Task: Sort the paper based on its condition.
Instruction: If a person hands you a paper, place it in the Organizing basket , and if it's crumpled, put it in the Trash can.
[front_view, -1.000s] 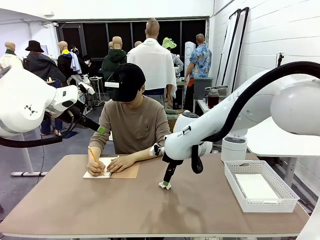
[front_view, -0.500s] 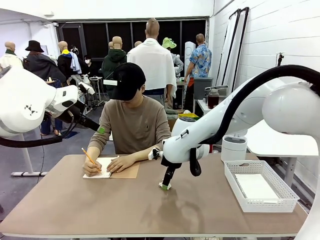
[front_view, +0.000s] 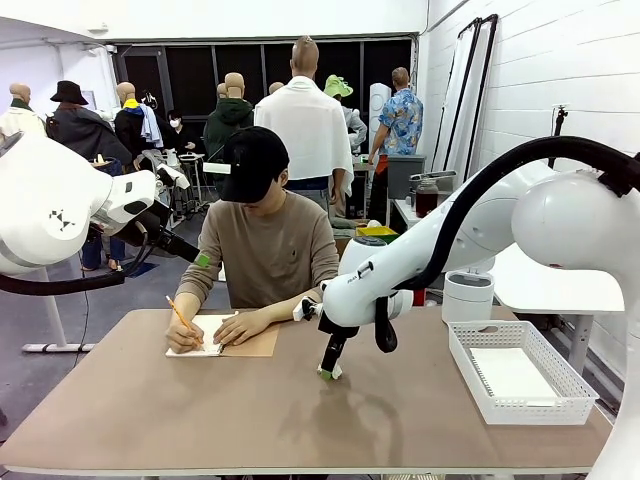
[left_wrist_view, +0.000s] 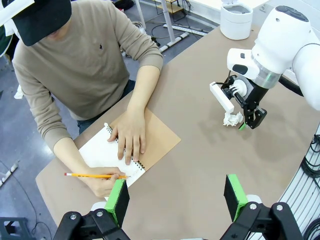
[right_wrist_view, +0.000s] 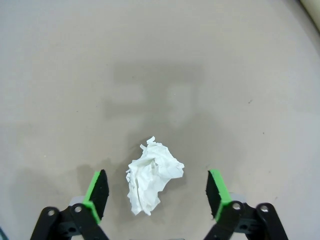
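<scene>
A crumpled ball of white paper (right_wrist_view: 152, 179) lies on the brown table, also seen as the crumpled paper (left_wrist_view: 231, 119) in the left wrist view. My right gripper (right_wrist_view: 157, 192) points down over it, open, with a green pad on each side and clear gaps to the ball. The front view shows the right gripper (front_view: 327, 370) at the table's middle. A flat white sheet (front_view: 515, 375) lies in the white basket (front_view: 470, 345) at the right. My left gripper (left_wrist_view: 176, 197) hangs open and holds nothing, high above the table's near side.
Across the table a person writes with a pencil (left_wrist_view: 92, 175) in a spiral notebook (left_wrist_view: 102, 150) with a brown cover, the other hand (left_wrist_view: 131, 135) flat on it. A white cylinder (front_view: 468, 296) stands behind the basket. Bare tabletop lies around the ball.
My right arm has shifted a little left and down over the crumpled paper. The person's pencil hand has moved slightly. The left arm stays still.
</scene>
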